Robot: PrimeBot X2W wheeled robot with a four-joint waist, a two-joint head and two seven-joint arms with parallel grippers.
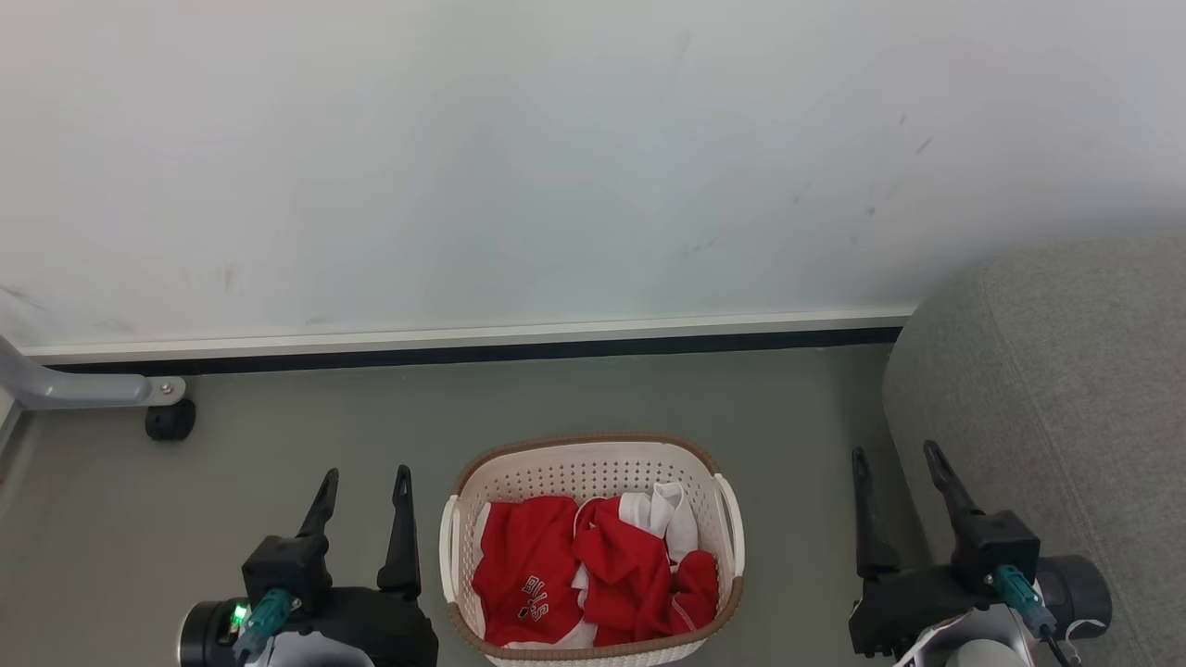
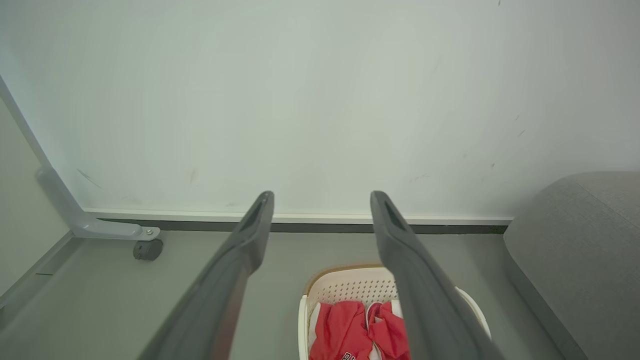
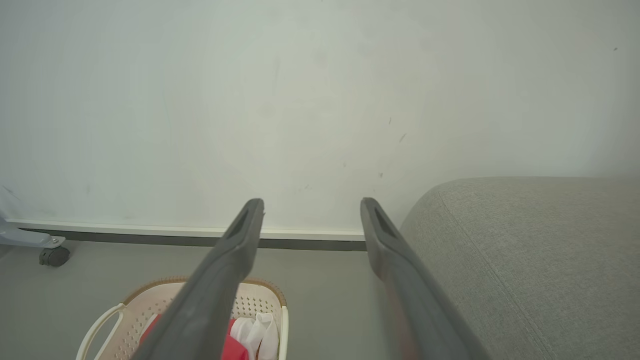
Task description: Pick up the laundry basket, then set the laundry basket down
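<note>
Since nothing is gripped yet, the laundry basket (image 1: pixel 574 472) rests on the floor (image 1: pixel 278 417) between the left tool (image 1: pixel 365 474) and the right tool (image 1: pixel 895 451), both spread wide and empty, apparently stationed to lift it from either side.

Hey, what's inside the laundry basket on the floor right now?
The laundry basket holds crumpled red clothing with white lettering, plus a white garment toward its right side. The clothes cover the basket's bottom, so anything lying beneath them cannot be seen.
</note>
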